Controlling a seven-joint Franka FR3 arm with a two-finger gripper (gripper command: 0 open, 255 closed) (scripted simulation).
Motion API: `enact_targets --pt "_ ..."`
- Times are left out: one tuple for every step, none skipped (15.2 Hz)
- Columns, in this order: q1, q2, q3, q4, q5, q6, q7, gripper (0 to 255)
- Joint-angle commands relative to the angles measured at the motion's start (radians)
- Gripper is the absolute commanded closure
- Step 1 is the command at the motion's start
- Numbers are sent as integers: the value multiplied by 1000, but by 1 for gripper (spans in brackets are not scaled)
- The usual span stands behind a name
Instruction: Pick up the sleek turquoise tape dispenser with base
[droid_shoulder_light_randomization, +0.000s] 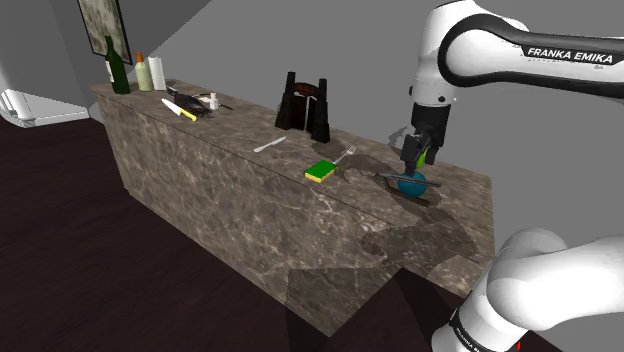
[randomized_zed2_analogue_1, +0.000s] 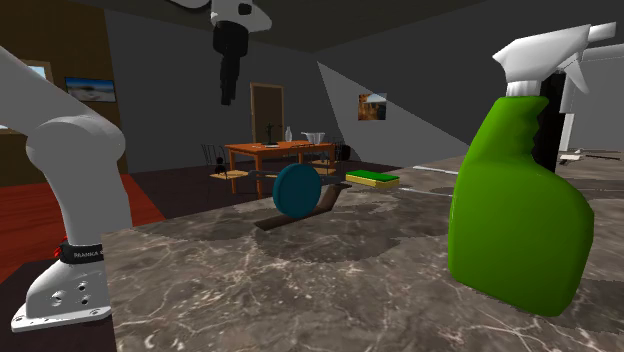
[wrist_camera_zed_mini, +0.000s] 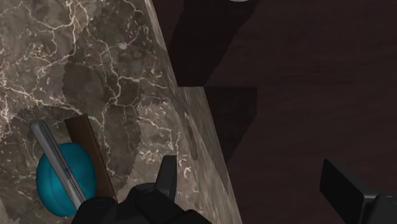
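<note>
The end effector hangs open above the counter. In the wrist view its two black fingers stand wide apart with nothing between them. The gap between them looks down past the counter's edge onto dark floor.

The turquoise tape dispenser sits on the counter just below the end effector and a little to one side. It is at the end of the counter nearest the arm, close to the edge. It is a round teal body on a dark brown base, with a grey strip lying across it. It lies outside the fingers and apart from them.

A green spray bottle with a white trigger head stands upright near the dispenser, beside the end effector in the shoulder view. What is in it cannot be told.

Farther along the counter lie a fork and a yellow and green sponge, both apart from the dispenser. Beyond them are another piece of cutlery and a black rack, whose contents cannot be made out.

At the far end lies a yellow-handled knife, and a dark green bottle stands there with two smaller bottles.

An orange dining table stands in the room behind.
</note>
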Motion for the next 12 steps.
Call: enact_targets --pt "0 0 0 0 0 0 0 0" --pt "-3 10 -24 -7 -17 18 -34 0" --pt "-6 22 -48 -12 -33 36 -68 0" --pt "-8 36 -72 -16 -49 54 -101 0" --pt "-11 52 -96 -18 -65 74 -134 0" --pt "-13 69 -120 -19 -79 93 -167 0" --pt "-15 88 -143 -19 -93 113 -200 0" --pt "-17 109 -167 -17 -106 133 -232 0" --pt "-19 131 -190 -13 -118 153 -265 0" --pt "-20 155 -213 -8 -128 173 -298 0" --pt "-22 181 -235 -1 -138 194 -330 0" --pt "-22 208 -258 7 -146 214 -363 0"
